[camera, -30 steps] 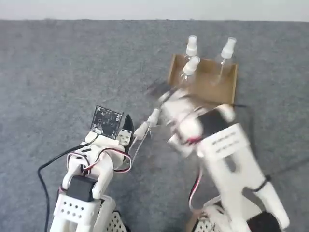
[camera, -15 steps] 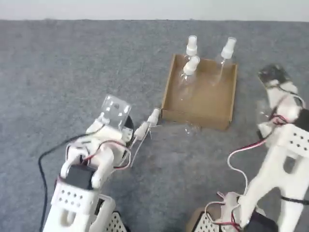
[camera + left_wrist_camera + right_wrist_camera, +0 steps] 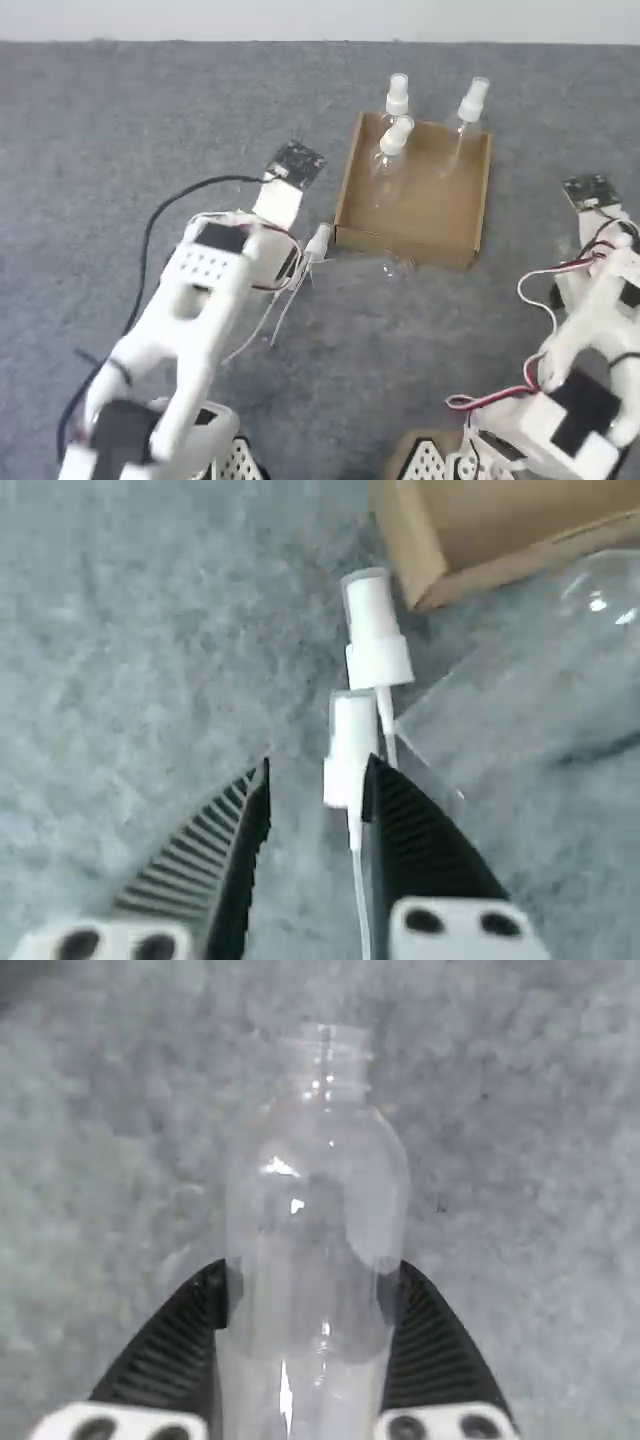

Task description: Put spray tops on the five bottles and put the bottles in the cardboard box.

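Right then, found the left claw (image 3: 315, 780) partly open just over the grey table (image 3: 150, 120), gripping nothing. Caught one spray top (image 3: 350, 748) lying flat between the tips, pressed close against one finger (image 3: 410, 830), thin dip tube (image 3: 356, 880) trailing back past it. Picked out a second spray top (image 3: 377, 640) just beyond, nearly end to end with the first and near a corner of the cardboard box (image 3: 413, 195). Over on the other side, saw the right claw (image 3: 310, 1295) clamped round the body of a clear bottle (image 3: 315, 1190), neck open and bare, pointing away from the wrist above the table. Placed the right arm (image 3: 590, 330) well off to the side of the box. Moving out, spotted another clear bottle (image 3: 540, 680) lying on its side on the table, just beside the box's near wall. Farther back, counted three bottles (image 3: 397, 138) (image 3: 397, 95) (image 3: 472, 100) standing upright inside the box, each wearing a spray top: one toward the left arm's side, one right behind it at the far wall, and the last off at the far corner on the right arm's side.
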`<move>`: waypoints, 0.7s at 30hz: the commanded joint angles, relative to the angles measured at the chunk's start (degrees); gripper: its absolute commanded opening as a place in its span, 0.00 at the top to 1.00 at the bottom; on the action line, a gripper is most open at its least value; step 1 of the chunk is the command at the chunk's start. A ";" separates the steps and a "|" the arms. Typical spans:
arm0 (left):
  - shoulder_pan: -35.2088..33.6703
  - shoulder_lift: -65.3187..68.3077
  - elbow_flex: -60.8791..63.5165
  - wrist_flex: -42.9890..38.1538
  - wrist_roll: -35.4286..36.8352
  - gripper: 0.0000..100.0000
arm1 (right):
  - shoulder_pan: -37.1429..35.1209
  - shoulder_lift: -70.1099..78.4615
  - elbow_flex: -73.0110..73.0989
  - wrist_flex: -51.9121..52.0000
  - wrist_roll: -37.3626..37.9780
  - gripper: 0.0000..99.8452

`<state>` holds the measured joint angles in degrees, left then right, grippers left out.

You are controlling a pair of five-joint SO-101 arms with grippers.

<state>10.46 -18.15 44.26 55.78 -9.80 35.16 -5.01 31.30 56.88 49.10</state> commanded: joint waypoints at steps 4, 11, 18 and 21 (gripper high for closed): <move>-0.18 14.24 -7.96 -2.90 -0.88 0.86 | 0.57 2.15 -0.97 -3.12 0.88 0.99; -0.26 20.40 -10.15 -3.69 -0.97 0.86 | 0.57 2.68 -0.62 -2.86 0.88 0.99; -2.99 21.36 -10.33 -5.01 -0.97 0.94 | 0.57 2.68 -0.62 -2.68 0.88 0.99; -4.57 19.08 -10.42 -4.48 -0.97 0.99 | 0.57 2.59 -0.62 -2.59 0.88 0.99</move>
<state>7.65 3.65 36.70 51.91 -10.42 35.25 -1.49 31.30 54.59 49.10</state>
